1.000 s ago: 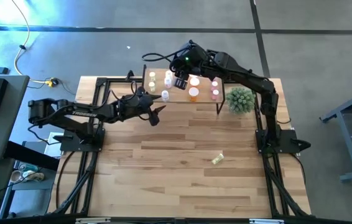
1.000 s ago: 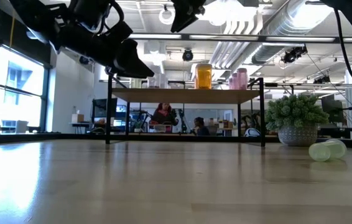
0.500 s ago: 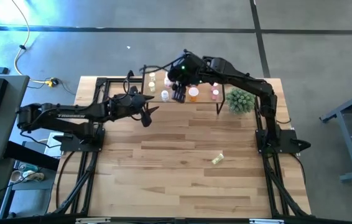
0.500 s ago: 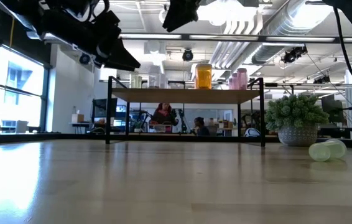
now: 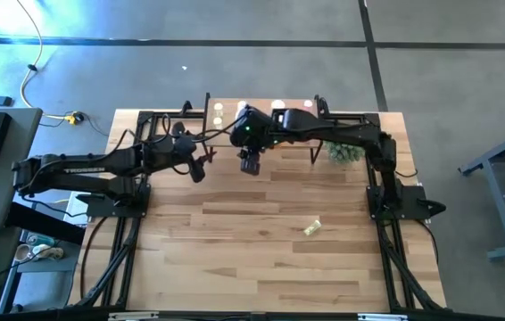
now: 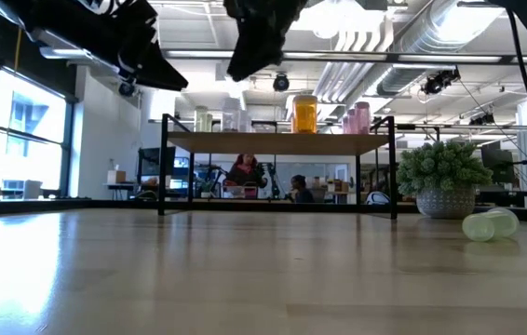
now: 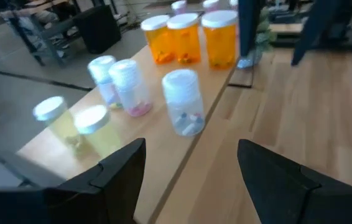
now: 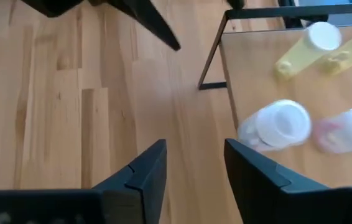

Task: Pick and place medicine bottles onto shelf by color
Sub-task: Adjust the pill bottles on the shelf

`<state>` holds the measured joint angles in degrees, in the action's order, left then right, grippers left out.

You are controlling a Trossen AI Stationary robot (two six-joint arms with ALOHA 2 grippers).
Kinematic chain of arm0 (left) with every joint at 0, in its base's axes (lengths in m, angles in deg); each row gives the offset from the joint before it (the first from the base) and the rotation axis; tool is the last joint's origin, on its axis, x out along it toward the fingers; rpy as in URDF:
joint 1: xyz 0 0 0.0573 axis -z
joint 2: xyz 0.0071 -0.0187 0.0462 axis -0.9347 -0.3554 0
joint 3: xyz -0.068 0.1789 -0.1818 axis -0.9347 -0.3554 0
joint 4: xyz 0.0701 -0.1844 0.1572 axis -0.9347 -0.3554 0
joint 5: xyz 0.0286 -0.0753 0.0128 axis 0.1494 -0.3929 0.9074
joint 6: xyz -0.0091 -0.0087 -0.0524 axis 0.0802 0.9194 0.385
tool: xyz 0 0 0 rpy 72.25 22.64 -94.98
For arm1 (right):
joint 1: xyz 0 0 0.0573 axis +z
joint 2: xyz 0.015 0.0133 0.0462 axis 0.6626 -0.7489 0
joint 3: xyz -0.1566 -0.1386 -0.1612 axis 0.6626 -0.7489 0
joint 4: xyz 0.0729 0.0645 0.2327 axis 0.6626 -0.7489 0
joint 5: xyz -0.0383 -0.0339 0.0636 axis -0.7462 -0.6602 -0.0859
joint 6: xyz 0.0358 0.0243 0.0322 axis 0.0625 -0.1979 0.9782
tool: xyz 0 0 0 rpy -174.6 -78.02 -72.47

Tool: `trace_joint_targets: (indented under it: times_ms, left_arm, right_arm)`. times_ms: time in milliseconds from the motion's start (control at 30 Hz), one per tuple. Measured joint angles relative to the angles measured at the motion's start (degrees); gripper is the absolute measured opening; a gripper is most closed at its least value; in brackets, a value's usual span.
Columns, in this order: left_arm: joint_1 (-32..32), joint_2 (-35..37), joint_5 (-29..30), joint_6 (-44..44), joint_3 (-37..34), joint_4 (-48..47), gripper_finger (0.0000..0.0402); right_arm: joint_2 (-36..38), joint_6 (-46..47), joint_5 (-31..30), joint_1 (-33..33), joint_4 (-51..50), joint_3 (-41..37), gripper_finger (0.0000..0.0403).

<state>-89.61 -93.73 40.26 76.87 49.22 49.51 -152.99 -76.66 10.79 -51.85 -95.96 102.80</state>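
Note:
The shelf [image 5: 228, 117] stands at the table's far middle, partly under my right arm. It carries orange bottles [image 7: 185, 38], a clear bottle [image 7: 183, 109], pink-filled bottles [image 7: 129, 87] and yellow-green bottles [image 7: 70, 121], all upright on their bases. One yellow-green bottle [image 5: 312, 227] lies on its side on the table at the near right; it also shows in the low view [image 6: 487, 224]. My left gripper [image 5: 201, 166] is open and empty, in the air just left of the shelf. My right gripper [image 5: 251, 163] is open and empty, in the air just in front of the shelf.
A green spiky plant in a pot [image 5: 345, 152] stands right of the shelf. The wooden tabletop [image 5: 261, 259] stretches from the shelf to the near edge. People sit in the room behind the table [image 6: 245, 172].
My right gripper has drawn back from above the shelf toward the table's near edge and now hangs in front of the shelf. My left gripper has gone toward the table's left edge, away from the shelf. The bottles have stayed where they were.

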Motion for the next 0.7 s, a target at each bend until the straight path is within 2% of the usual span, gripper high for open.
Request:
trace_joint_targets:
  times_ms: [133,333,700]
  left_arm:
    - [-0.02,0.93,2.47,-0.29,0.00,-2.68,0.0243]
    - [-0.02,1.43,2.93,-0.29,0.00,-3.53,0.0243]
    - [0.00,1.39,2.91,-0.18,0.00,-3.53,0.0243]
  right_arm:
    - [-0.02,1.00,-0.04,0.61,6.62,-5.54,0.0131]
    - [-0.02,1.79,-1.53,0.85,16.21,-11.49,0.0111]
    - [0.00,1.19,-2.73,-0.53,23.17,-16.46,0.0064]
